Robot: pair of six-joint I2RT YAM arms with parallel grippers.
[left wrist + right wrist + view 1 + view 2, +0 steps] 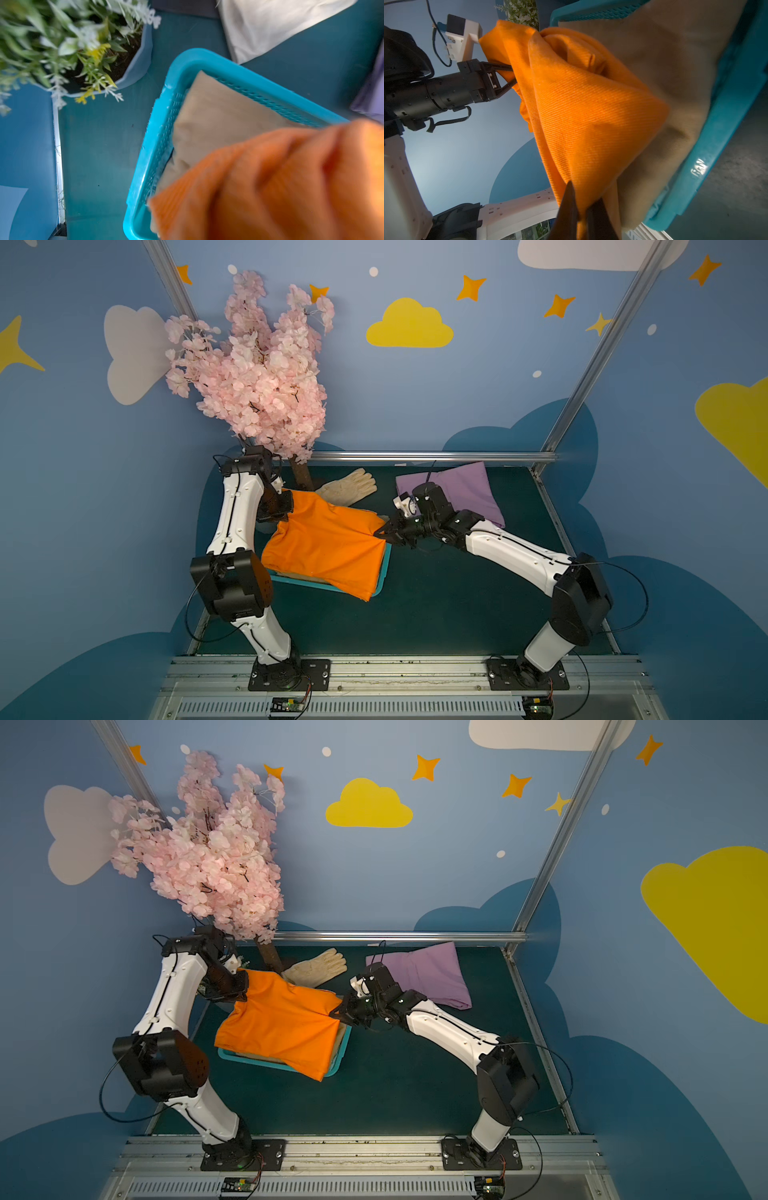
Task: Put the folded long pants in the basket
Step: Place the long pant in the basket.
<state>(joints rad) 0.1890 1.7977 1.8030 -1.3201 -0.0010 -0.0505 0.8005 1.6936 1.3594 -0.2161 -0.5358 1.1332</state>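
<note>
Left gripper (512,74) pinches one corner of the orange pants (328,547), which hang over the basket (385,568) with tan pants (218,116) inside. Right gripper (384,533) clamps the opposite corner. Lilac pants (461,489) lie far right.

Between the left fingers (503,67), tips buried in cloth, and the right fingers (566,207), the orange pants (328,547) hide most of the basket (385,568) and tan pants (218,116).
</note>
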